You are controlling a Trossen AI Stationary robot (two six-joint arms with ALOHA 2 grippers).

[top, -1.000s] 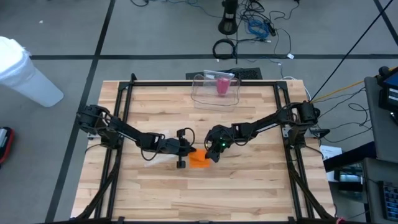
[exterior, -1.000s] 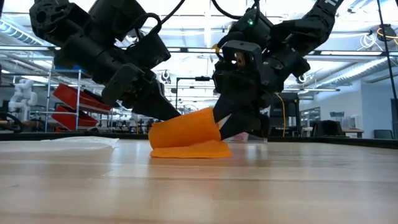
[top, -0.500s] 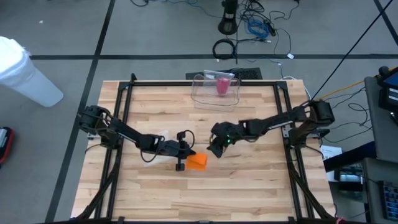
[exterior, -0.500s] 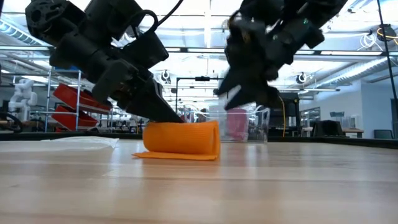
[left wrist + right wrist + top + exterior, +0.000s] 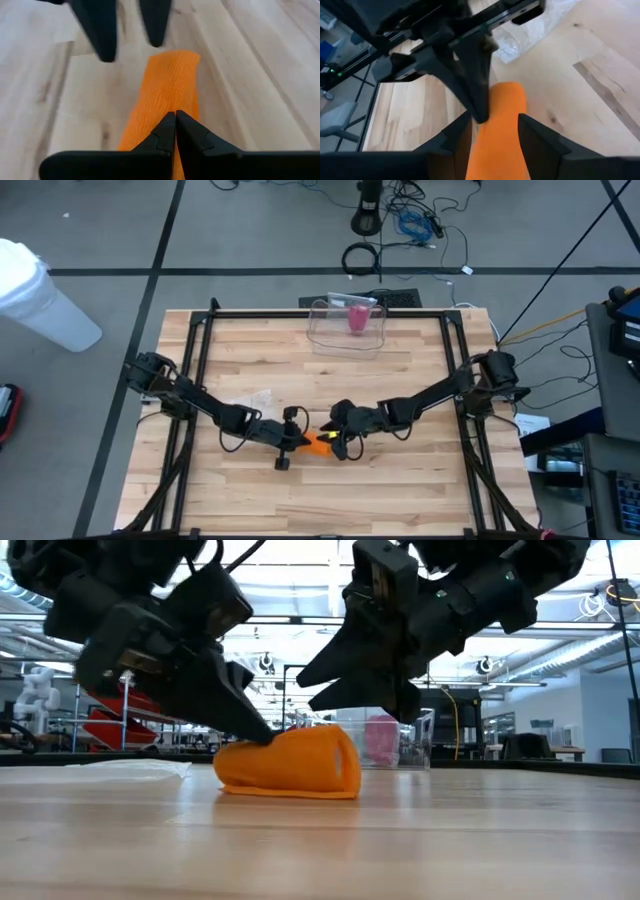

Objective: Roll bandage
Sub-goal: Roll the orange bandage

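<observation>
An orange bandage (image 5: pixel 318 444), rolled into a short thick roll (image 5: pixel 290 762), lies on its side on the wooden table, with a flat tail under it. My left gripper (image 5: pixel 298 442) comes slanting down from the table's left, shut, its tips on the roll. My right gripper (image 5: pixel 340 442) hangs open over the roll's right end. In the right wrist view its fingers (image 5: pixel 536 137) stand on either side of the roll (image 5: pixel 502 130). I cannot tell whether they touch it. My left gripper's shut fingertips (image 5: pixel 262 734) bear down on the roll's upper side near its left end (image 5: pixel 165 102). They come slanting down from the table's left and lie along the roll. The roll rests on the table. Whether a layer is caught between the tips, I cannot tell.
A clear plastic box (image 5: pixel 348 320) with a pink thing in it stands at the far edge. A crumpled clear wrapper (image 5: pixel 255 398) lies behind the left arm. Black frame rails (image 5: pixel 195 360) run along the table's left and right sides.
My right gripper has left the bandage's raised flap, swung up and toward the far right, then come back toward the near edge over the roll. The flap has dropped and the bandage is now a rounder roll. My left gripper has gone with it a little toward the near edge.
</observation>
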